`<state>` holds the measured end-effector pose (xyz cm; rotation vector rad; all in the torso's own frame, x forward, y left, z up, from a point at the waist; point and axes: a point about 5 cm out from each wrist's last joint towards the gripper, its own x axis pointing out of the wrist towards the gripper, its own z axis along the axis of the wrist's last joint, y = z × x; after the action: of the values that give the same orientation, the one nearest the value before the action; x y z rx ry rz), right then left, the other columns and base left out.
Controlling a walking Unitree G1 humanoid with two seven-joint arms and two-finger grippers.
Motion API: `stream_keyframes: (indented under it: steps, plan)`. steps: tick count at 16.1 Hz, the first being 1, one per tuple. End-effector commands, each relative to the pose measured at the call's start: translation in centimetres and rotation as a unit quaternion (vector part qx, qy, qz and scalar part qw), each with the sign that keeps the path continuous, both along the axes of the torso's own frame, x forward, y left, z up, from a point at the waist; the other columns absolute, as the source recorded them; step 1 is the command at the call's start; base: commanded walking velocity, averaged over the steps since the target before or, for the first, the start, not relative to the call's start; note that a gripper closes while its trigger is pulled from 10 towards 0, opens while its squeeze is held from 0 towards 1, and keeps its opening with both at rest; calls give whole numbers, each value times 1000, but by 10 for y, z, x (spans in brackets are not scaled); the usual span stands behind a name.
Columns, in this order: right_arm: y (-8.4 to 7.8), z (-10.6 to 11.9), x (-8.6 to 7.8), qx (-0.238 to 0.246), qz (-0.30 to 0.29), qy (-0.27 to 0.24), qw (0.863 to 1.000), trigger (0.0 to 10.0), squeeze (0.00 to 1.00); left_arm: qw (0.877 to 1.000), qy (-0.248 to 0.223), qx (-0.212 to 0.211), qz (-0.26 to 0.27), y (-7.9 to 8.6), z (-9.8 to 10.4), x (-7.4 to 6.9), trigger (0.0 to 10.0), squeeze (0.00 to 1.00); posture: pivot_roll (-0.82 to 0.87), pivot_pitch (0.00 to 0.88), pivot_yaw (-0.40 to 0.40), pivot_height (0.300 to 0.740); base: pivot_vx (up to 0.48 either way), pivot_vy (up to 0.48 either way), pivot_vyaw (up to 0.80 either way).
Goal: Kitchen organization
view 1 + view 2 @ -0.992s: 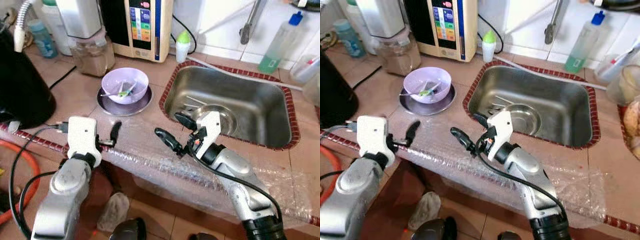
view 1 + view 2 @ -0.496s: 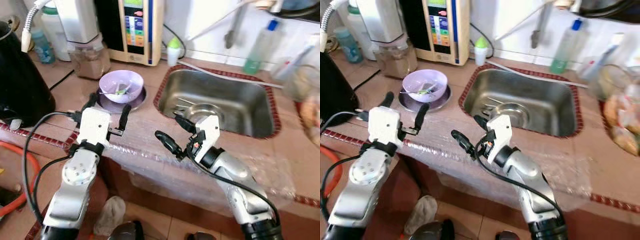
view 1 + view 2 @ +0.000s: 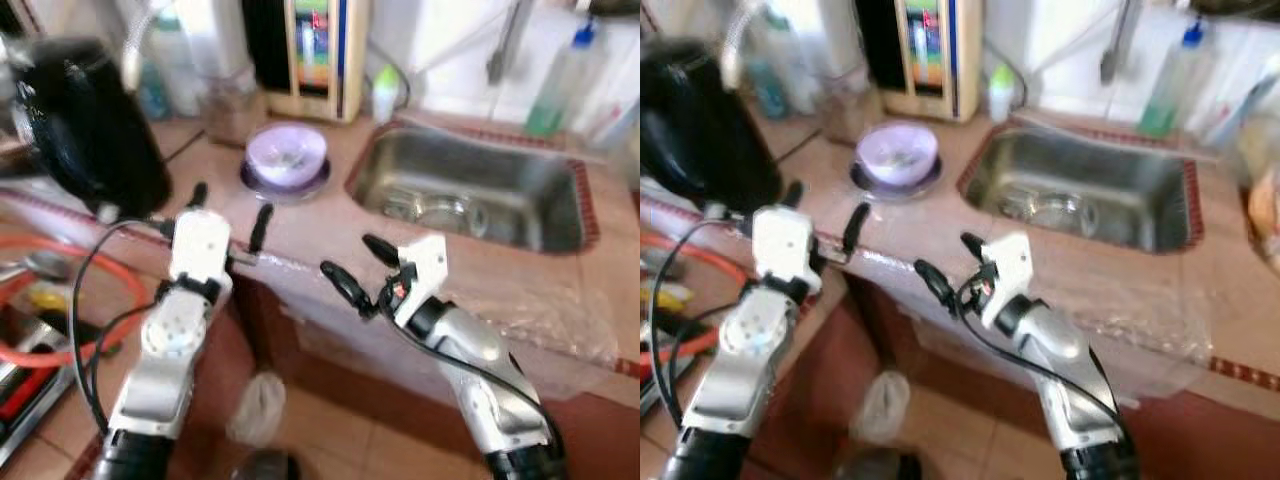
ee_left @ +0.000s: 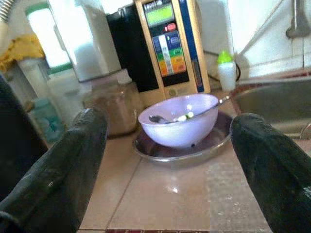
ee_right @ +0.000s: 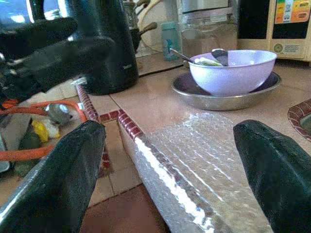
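Hovering at the desk (image 3: 300,215) edge near the lavender bowl (image 3: 286,155), left gripper (image 3: 228,212) and right gripper (image 3: 358,264), jaws apart, empty.

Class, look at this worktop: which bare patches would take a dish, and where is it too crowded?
Bare tile lies between the lilac bowl on its metal plate and the counter edge, beside the bubble wrap. Another strip lies between bowl and sink. The back wall is crowded: jar, water purifier, small bottle.

my head cameras look down over the tabletop (image 3: 330,205) front edge; both wrist cameras sit low, near that edge, sharing the lilac bowl (image 4: 179,120).
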<state>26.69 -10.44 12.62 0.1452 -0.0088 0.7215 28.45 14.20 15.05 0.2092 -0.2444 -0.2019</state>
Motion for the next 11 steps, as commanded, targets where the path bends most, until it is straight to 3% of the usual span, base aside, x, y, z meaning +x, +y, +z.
stream_keyframes:
  steps: [1, 5, 6, 8, 11]
  plan:
    - [2, 4, 2, 8, -5, -10, 1000, 10000, 0, 1000, -7, 2, -1, 2, 3, 6, 10000, 0, -60, 44, 56, 740, 0, 0, 0]
    - [-2, 6, 6, 10, -35, -13, 999, 10000, 0, 999, -25, -22, 0, 1, 17, 17, 10000, 0, -69, 41, 56, 740, 0, 0, 0]
    - [-2, 7, 7, 10, -36, -14, 999, 10000, 0, 999, -26, -23, -1, 1, 17, 17, 10000, 0, -69, 41, 56, 740, 0, 0, 0]
    - [-8, 11, 10, 14, -67, -27, 997, 10000, 0, 999, -34, -35, -8, -2, 24, 17, 10000, 0, -70, 35, 58, 740, 0, 0, -800]
    - [-15, 16, 16, 13, -112, -43, 993, 10000, 0, 998, -41, -46, -18, -8, 28, 13, 10000, 0, -68, 32, 57, 740, 0, 0, 0]
